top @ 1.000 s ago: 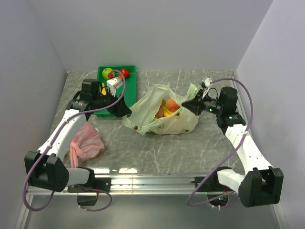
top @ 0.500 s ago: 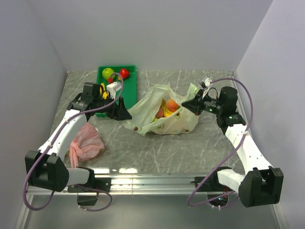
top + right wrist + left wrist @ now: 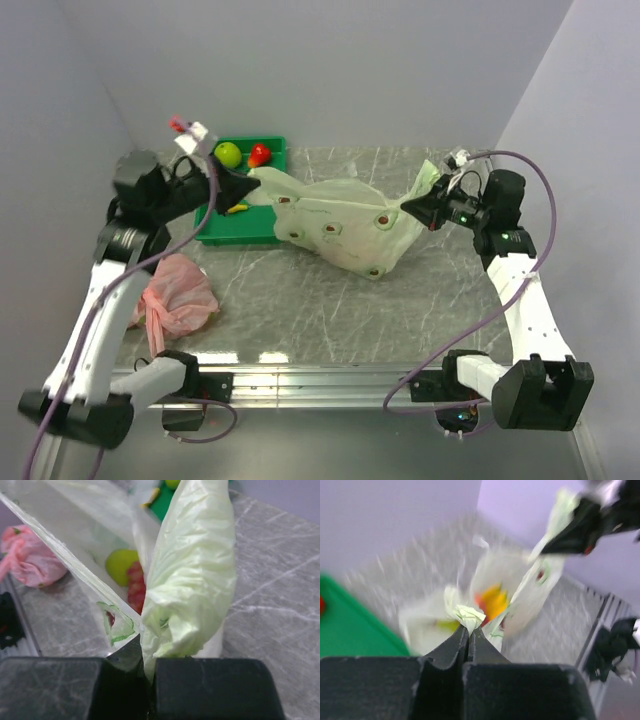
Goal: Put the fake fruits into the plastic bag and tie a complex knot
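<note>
Within the last second the left gripper (image 3: 247, 184), which stood open just beside the bag's edge, has been shut on the left handle loop of the plastic bag (image 3: 340, 225) and drawn up and back over the green tray (image 3: 262, 232). The right gripper (image 3: 408, 207) is kept clamped on the opposite loop and has been carried a little outward. The bag, earlier slumped open on the table (image 3: 300, 310), is now stretched taut between the two claws with its mouth pulled narrow. This is judged to mark the turn from loading to tying, although a green apple (image 3: 229, 154) and a small red fruit (image 3: 259, 154) are left in the tray. The bag is seen to be thin, pale green and translucent, dotted with brown round marks. Through its open mouth the fake fruits (image 3: 121, 566) are made out, bunched at the sagging bottom, which appears to rest on the table just right of the tray.
</note>
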You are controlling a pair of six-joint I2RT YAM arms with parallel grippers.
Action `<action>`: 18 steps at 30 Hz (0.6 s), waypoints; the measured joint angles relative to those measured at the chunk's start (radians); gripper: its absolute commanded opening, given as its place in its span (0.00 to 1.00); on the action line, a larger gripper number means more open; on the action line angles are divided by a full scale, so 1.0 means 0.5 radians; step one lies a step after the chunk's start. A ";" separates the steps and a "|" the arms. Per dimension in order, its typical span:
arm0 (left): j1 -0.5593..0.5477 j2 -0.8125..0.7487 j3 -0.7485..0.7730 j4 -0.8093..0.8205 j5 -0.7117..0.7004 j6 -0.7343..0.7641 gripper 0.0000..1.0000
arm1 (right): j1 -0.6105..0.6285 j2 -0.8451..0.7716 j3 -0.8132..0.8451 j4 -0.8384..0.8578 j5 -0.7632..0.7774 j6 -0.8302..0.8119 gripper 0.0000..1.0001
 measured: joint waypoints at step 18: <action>-0.019 -0.300 -0.758 0.649 -0.259 -0.112 0.16 | -0.084 0.004 -0.064 -0.244 -0.015 -0.076 0.00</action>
